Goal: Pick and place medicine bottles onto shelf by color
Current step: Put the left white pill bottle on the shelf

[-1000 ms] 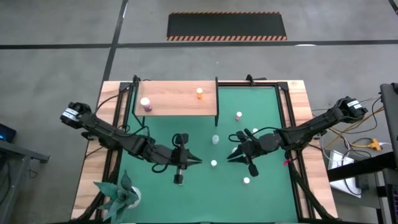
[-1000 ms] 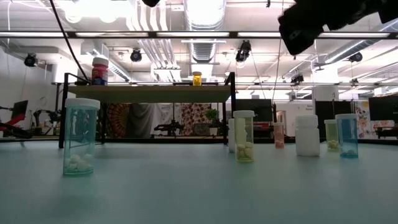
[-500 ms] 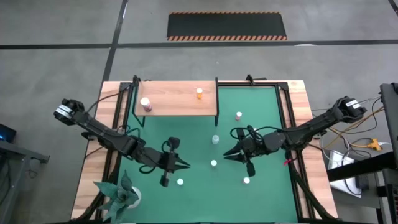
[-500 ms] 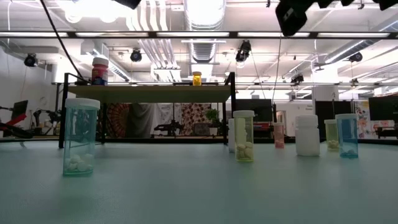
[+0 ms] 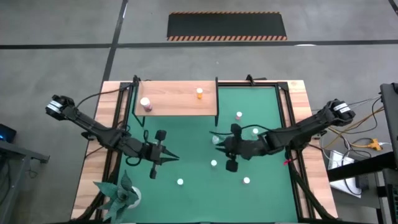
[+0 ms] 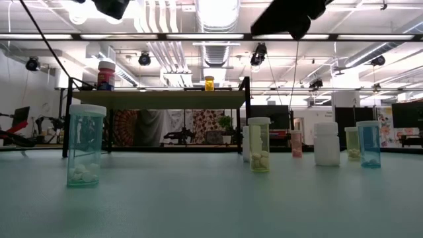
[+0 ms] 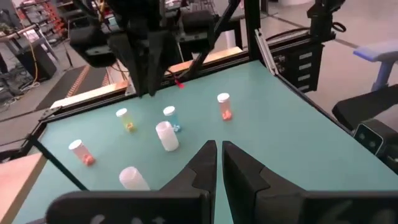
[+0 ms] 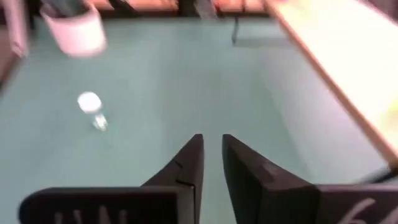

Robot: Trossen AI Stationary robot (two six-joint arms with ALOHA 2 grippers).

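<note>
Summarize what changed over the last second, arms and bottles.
The left gripper pulled back toward the table's left side, shut and empty. The right gripper swung across toward the middle of the green mat, nothing between its fingers. The bottles on the mat and the pink bottle and orange bottle on the shelf stayed put.

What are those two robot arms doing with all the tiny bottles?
They are sorting medicine bottles onto the wooden shelf. Two sit there already, a pink bottle and an orange bottle. The others stand scattered on the green mat. Right now neither arm holds anything. The left gripper hangs shut over the mat's left half. The right gripper hangs over the middle, fingers slightly apart, right by a pale bottle.
</note>
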